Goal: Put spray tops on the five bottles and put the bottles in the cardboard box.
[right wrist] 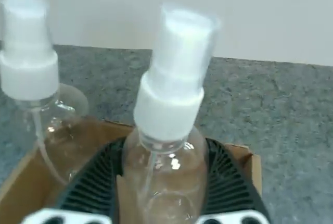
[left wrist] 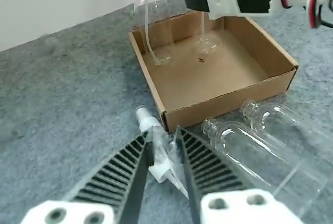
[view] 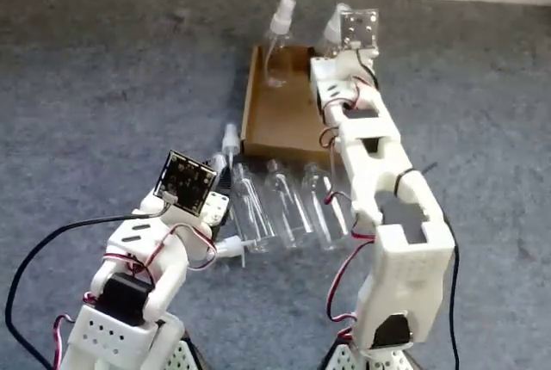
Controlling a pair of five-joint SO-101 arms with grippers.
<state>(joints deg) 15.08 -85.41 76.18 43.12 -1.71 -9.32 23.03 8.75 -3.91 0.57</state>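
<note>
Your bench (view: 103, 86) is a mottled grey, and the cardboard box (view: 284, 120) on it is plain brown. Every bottle (view: 288, 202) is clear and every spray top (right wrist: 177, 73) white. Your arms (view: 379, 172) are white with black motor blocks (view: 129, 297) and red wiring (view: 337, 280). Left pincer (left wrist: 164, 135) and right pincer (right wrist: 164, 148) are black and ribbed.

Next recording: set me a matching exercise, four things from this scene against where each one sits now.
1. loose spray top
2. uncapped bottles
3. capped bottle under the right arm
4. capped bottle beside it

a. standing alone in the cardboard box
b. in the jaws of the right gripper
c. lying on the carpet before the box
d. between the jaws of the left gripper

Pairs: 1-d, 2-c, 3-b, 4-a
</note>
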